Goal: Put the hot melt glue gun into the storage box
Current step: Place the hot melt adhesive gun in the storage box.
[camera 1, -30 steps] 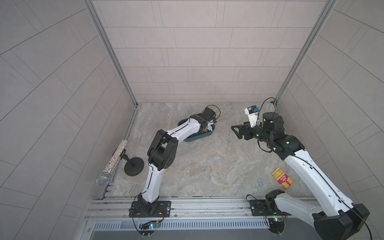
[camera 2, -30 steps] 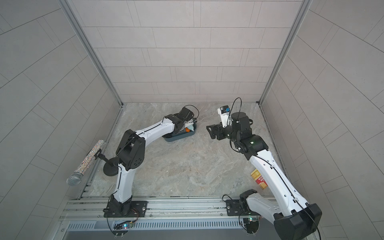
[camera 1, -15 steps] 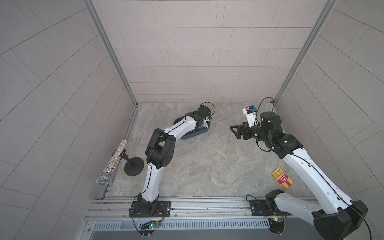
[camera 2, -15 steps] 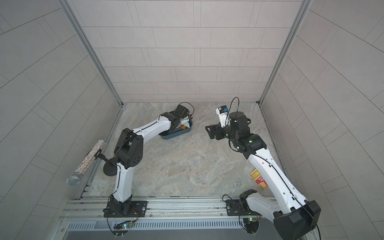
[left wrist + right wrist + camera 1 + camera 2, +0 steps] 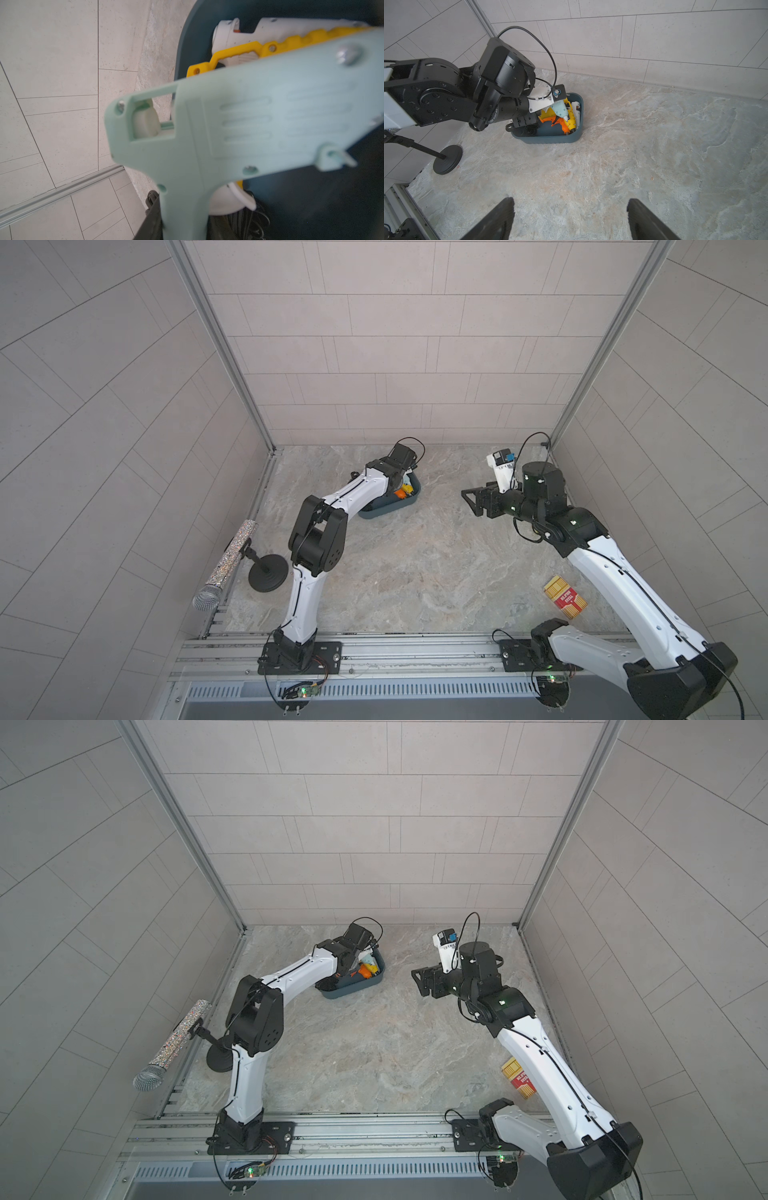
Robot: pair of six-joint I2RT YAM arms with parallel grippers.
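Observation:
The storage box [image 5: 386,512] [image 5: 353,991] [image 5: 550,139] is a dark teal tub at the back of the floor. It holds a yellow glue gun [image 5: 570,121], an orange one [image 5: 560,124] and a white one [image 5: 577,114]. My left gripper [image 5: 184,222] is shut on the handle of a mint-green hot melt glue gun [image 5: 249,124] [image 5: 559,109]. That gun hangs over the box, nozzle down toward the yellow gun. My right gripper [image 5: 571,218] [image 5: 469,499] [image 5: 417,979] stands open over bare floor, right of the box, holding nothing.
A glittery microphone [image 5: 226,562] on a black round-based stand [image 5: 268,578] leans at the left wall. A small red-and-yellow carton [image 5: 565,598] lies near the right wall beside my right arm. Tiled walls close in three sides, and a metal rail [image 5: 415,649] runs along the front.
My left gripper has swung a little toward the back left over the box, carrying the mint-green glue gun. The right arm has barely shifted and stays open.

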